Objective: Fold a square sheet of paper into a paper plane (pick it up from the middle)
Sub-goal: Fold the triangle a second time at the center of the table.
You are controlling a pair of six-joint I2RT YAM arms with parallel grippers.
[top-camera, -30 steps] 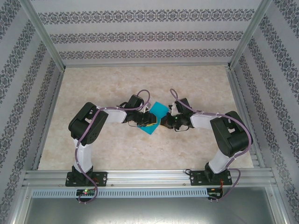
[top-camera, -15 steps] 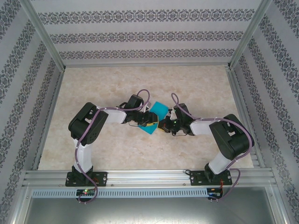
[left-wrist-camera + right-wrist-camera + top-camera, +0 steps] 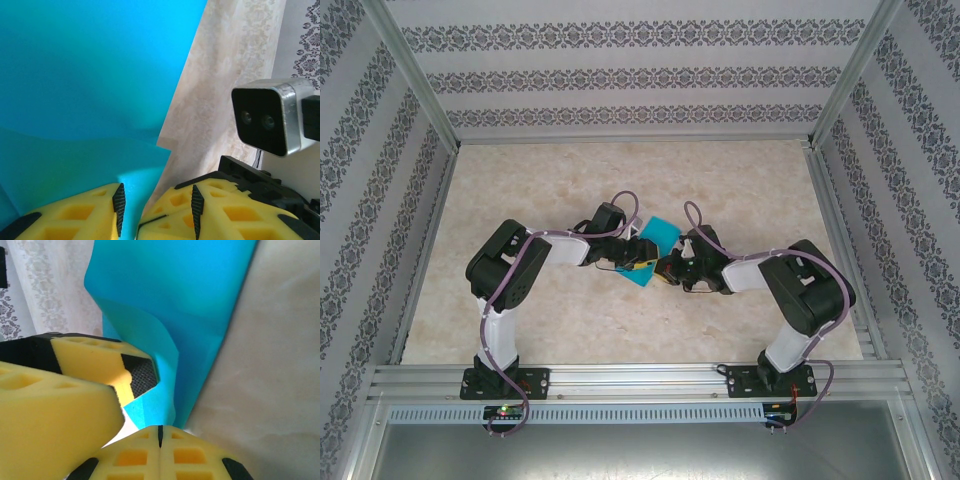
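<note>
Eased the left gripper [image 3: 157,205] open off the paper [image 3: 90,75], kept the right gripper [image 3: 160,436] pinched on its edge; probably done pressing that fold

One sheet of paper [image 3: 658,236], one worktop [image 3: 570,180], two arms.
The left arm [image 3: 510,265] and right arm [image 3: 800,290] carry one claw each, left claw [image 3: 640,264] and right claw [image 3: 666,272]; each claw has two yellow fingers [image 3: 80,215], four altogether. One silver-cased camera [image 3: 267,117] with two lenses.
</note>
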